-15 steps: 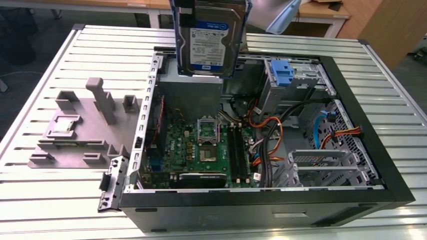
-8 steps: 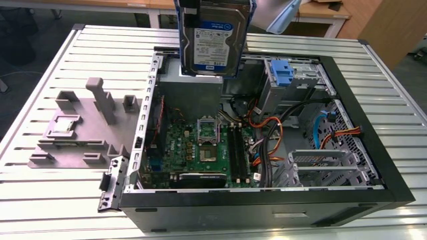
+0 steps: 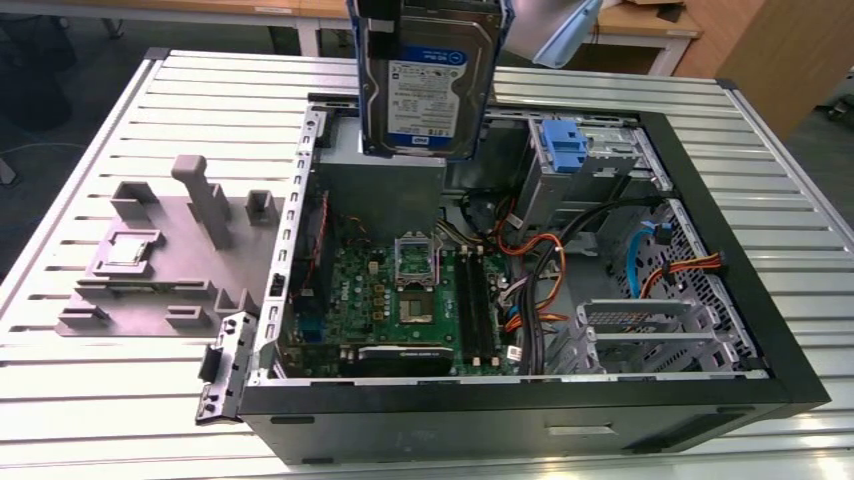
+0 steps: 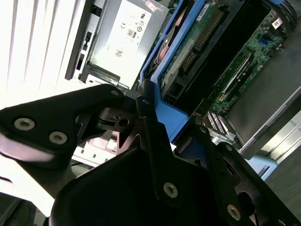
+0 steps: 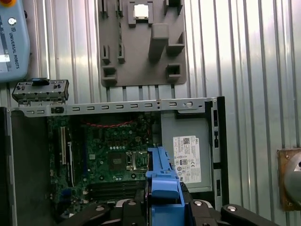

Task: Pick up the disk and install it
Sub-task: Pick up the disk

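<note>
The disk [image 3: 427, 82], a silver-grey hard drive with a white-and-blue label in a blue carrier, hangs upright in the air over the far edge of the open computer case [image 3: 747, 330]. In both wrist views my gripper [image 5: 164, 206] is shut on the disk's blue carrier [image 5: 164, 181], with a black finger on each side. The second wrist view shows the carrier [image 4: 165, 110] and the drive's circuit-board side [image 4: 195, 44] running away from my gripper [image 4: 155, 123] towards the case. A bare blue bracket [image 3: 567, 143] sits on the metal drive cage [image 3: 607, 160], to the exterior view's right of the disk.
Inside the case lie the green motherboard [image 3: 414, 290], bundled cables [image 3: 541, 265], a power supply [image 5: 186, 155] and a second metal cage [image 3: 654, 335]. A grey fixture plate [image 3: 167, 255] rests on the slatted table [image 3: 80, 380] beside the case. A pendant [image 5: 11, 37] lies on the table.
</note>
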Robot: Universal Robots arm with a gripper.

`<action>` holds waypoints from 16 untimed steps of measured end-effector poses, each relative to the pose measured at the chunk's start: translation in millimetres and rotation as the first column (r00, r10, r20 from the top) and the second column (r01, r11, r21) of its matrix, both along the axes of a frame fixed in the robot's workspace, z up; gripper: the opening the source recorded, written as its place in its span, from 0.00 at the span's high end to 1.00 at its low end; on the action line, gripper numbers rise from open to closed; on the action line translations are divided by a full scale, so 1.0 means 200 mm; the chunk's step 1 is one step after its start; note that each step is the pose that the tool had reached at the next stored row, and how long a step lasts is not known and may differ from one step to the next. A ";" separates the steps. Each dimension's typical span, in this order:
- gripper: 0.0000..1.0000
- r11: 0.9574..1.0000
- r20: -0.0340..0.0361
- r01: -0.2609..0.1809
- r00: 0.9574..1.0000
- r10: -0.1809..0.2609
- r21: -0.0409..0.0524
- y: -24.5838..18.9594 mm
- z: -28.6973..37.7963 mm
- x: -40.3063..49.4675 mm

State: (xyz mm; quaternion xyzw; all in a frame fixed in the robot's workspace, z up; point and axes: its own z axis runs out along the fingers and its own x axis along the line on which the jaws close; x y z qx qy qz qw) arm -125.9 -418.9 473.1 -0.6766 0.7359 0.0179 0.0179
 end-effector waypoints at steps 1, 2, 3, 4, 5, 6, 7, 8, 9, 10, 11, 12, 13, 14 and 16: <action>0.63 1.000 0.000 0.000 1.000 0.000 -0.004 -0.006 0.000 0.000; 0.63 1.000 0.000 0.000 1.000 0.000 -0.008 -0.012 0.000 0.000; 0.63 1.000 0.000 0.000 1.000 0.000 -0.012 -0.018 0.000 0.000; 0.63 1.000 0.000 0.000 1.000 0.000 -0.015 -0.023 0.000 0.000; 0.63 1.000 0.000 0.000 1.000 0.000 -0.018 -0.029 0.000 0.000; 0.63 1.000 0.000 0.000 1.000 0.000 -0.018 -0.035 0.000 0.002; 0.63 1.000 0.000 0.000 1.000 0.000 -0.019 -0.039 0.000 0.006; 0.63 1.000 0.000 0.001 1.000 -0.001 -0.019 -0.041 0.000 0.012; 0.63 1.000 0.000 0.001 1.000 -0.001 -0.019 -0.043 0.000 0.020; 0.63 1.000 0.000 0.001 1.000 -0.001 -0.019 -0.044 0.000 0.029; 0.63 1.000 0.000 0.001 1.000 -0.001 -0.019 -0.045 0.000 0.038; 0.63 1.000 0.000 0.001 1.000 -0.001 -0.019 -0.045 0.000 0.048; 0.63 1.000 0.000 0.001 1.000 -0.001 -0.019 -0.046 0.000 0.058; 0.63 1.000 0.000 0.001 1.000 -0.001 -0.019 -0.047 0.000 0.068; 0.63 1.000 0.000 0.001 1.000 -0.001 -0.019 -0.048 0.000 0.091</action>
